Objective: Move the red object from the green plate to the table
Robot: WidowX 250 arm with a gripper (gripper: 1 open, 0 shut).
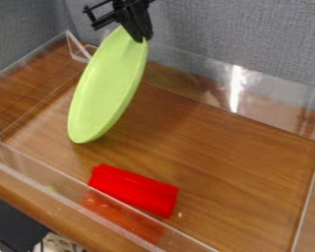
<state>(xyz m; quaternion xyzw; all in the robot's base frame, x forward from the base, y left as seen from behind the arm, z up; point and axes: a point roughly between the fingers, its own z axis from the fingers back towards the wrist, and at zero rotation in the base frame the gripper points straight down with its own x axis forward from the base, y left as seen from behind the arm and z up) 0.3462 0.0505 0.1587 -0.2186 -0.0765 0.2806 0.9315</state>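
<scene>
At the left end of the table (232, 148) you see bare wood grain, with the clear acrylic walls (239, 87) standing along its edges. Just right of that, over the left rear part of the surface, the green plate (107, 87) hangs almost on edge. Its pale underside or face is turned toward you and its top leans to the right, toward the back wall. You find the gripper (134, 30) at the plate's upper rim, coming down from above. Its dark fingers are pressed together on that rim, pinching the green plate, and the plate's weight hangs below them. The plate's lower rim reaches down over the left middle of the surface. You cannot tell whether it rests on the wood or floats just above it.

Moving right and toward the front edge, you see the red object (134, 189) lying flat on the table, well apart from the plate. Its long side runs slantwise along the front wall, its left end closest to that wall. A faint red reflection shows in the wall below it. The right half of the surface holds only wood grain and glare from the walls.
</scene>
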